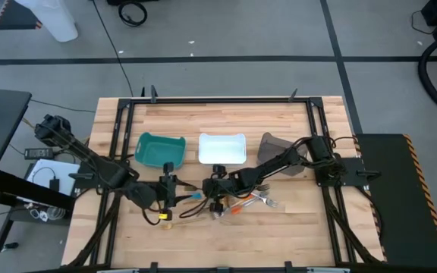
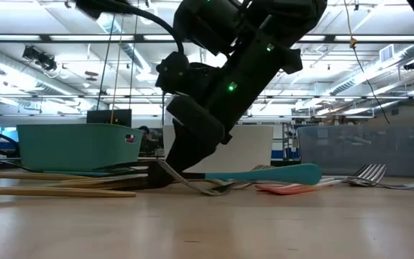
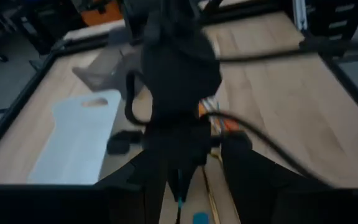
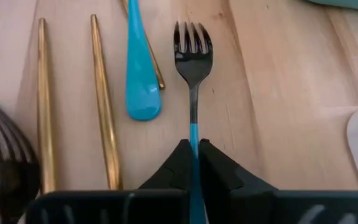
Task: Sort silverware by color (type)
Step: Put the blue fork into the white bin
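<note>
Closest up, the right gripper [image 4: 193,152] is pinching a blue-handled fork [image 4: 192,56] by its thin handle, fingers squeezed right together on it, tines pointing away over the table [image 1: 294,235]. It's sitting low, mid-table, in front of the white bin [image 1: 221,149]. Beside it, a blue handle [image 4: 138,68] and two gold handles [image 4: 101,93] are lying flat on the wood, and more forks [image 1: 262,200] are piling up near the grey bin [image 1: 273,146]. Left gripper [image 1: 170,187] is hanging just across from it; it's partly open. These things look light, stiff and kinda slick, so I'd guess grabbing mid-handle is the way, since a skinny end could pivot. Teal bin [image 1: 160,150] is waiting behind.
</note>
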